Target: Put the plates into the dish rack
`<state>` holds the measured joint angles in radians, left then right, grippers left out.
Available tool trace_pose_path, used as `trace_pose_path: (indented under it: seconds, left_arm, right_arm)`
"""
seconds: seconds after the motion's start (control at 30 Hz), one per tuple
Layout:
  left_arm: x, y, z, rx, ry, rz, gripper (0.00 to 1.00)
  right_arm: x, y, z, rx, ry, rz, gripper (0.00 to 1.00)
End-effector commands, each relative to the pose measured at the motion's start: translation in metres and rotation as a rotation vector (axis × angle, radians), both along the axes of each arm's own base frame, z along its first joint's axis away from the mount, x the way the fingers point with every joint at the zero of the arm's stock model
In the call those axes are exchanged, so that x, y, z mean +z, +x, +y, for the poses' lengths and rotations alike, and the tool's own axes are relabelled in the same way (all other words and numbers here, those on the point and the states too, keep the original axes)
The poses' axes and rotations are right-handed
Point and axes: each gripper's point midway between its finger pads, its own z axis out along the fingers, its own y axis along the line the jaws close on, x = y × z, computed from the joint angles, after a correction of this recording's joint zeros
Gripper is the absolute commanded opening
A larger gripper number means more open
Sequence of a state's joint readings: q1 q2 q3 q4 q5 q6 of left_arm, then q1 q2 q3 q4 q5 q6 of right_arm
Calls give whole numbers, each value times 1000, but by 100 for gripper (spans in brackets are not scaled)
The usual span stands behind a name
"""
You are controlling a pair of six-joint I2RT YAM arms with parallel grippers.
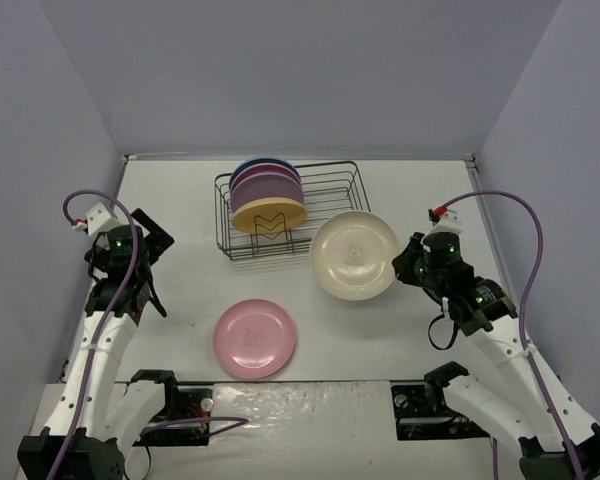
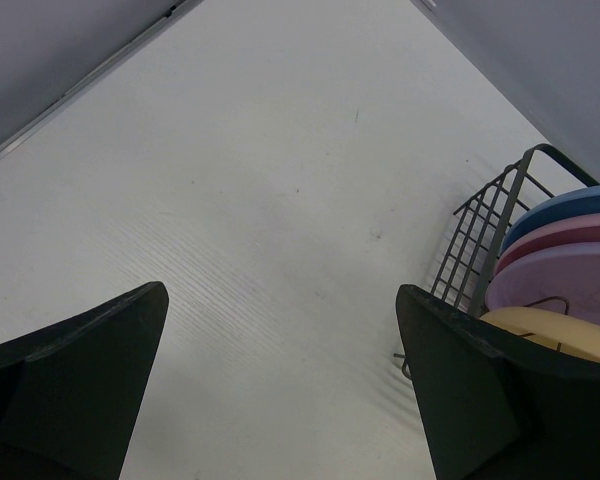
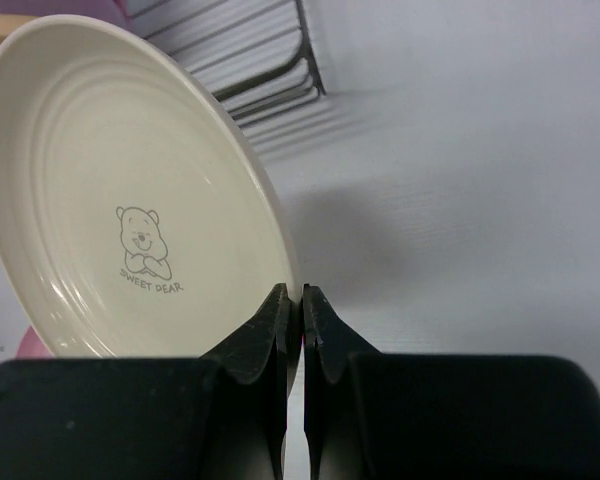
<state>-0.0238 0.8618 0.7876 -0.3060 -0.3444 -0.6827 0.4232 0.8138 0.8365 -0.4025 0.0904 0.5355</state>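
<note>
One thin rim pinch by the clenched right gripper could let the cream plate swivel loose beside the dish rack; left gripper gapes.

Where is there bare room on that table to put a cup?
Bare table between the left gripper and the dish rack, and right of the rack. Crowded: rack's left half with four plates, and around the cream plate.

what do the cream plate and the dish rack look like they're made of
Cream plate: probably glazed ceramic or melamine, the look leaves it open. It has a smooth surface with a soft sheen, moulded concentric rings and a bear print.
Dish rack: thin metal wire, likely with a black coating. Slim bent rods form an open grid with a dull, dark finish.
</note>
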Motion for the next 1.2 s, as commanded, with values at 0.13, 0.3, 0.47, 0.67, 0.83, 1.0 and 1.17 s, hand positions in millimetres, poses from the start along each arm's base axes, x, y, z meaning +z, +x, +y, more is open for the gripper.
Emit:
trace_pose_path:
  seconds: [0.13, 0.3, 0.47, 0.67, 0.83, 1.0, 1.17]
  left_arm:
    - [29, 15, 4, 16, -1, -97, 97]
    - [37, 22, 0, -17, 5, -109, 97]
    - [30, 14, 7, 22, 16, -69, 97]
    - [26, 4, 14, 56, 34, -54, 97]
    - [26, 2, 14, 59, 33, -57, 97]
    - [25, -1, 16, 70, 36, -49, 97]
    - [24, -2, 17, 73, 38, -45, 97]
  right_arm:
    - [119, 28, 20, 163, -78, -393, 0]
    - [210, 74, 53, 130, -342, -774, 0]
    - [241, 77, 131, 176, -930, -924, 0]
    - [251, 81, 195, 362, -1192, -1167, 0]
    - [254, 64, 222, 520, -1229, -1341, 0]
    - [240, 71, 236, 578, -1324, -1361, 0]
    - [224, 85, 243, 661, -1346, -1340, 0]
